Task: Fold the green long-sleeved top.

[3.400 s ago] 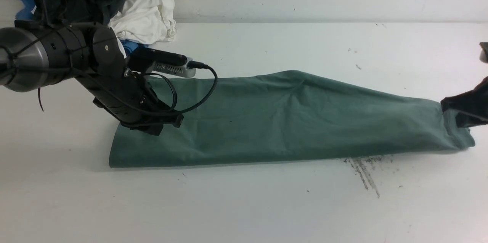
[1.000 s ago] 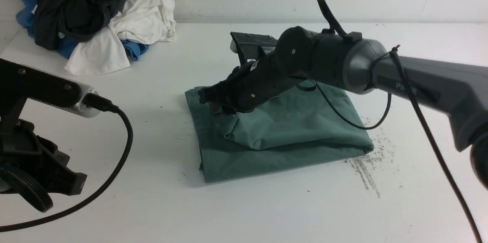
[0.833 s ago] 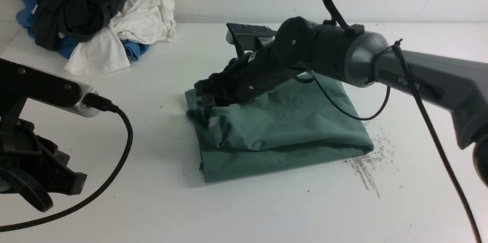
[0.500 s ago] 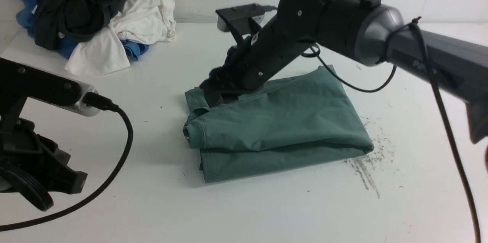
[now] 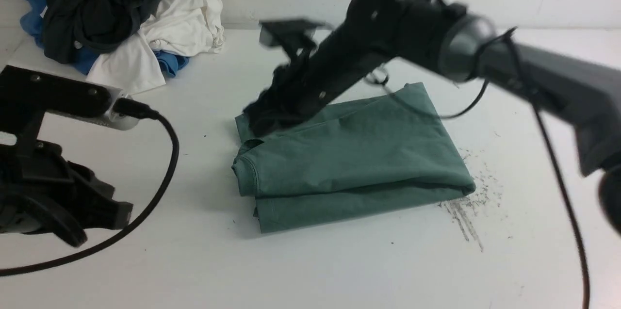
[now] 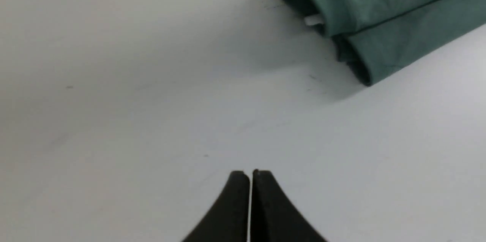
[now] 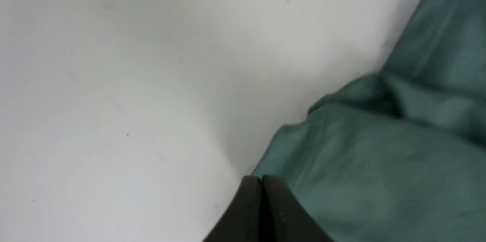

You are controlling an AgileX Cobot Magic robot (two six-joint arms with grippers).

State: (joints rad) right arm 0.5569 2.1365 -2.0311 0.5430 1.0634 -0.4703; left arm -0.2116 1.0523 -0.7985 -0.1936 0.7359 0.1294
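Front: since approx. 1 s ago the right gripper [image 5: 256, 123] has dropped the flap and is lifting off. The top [image 5: 354, 163] now lies as a flat stack near table [image 5: 310, 270] ctr, so the fold looks done.

Left wrist: left gripper [image 6: 250, 176] jaws pressed together, empty, moving, still well apart from the top, prob. to leave room.

Right wrist: jaws also closed, holding nothing, tips above the top's edge.
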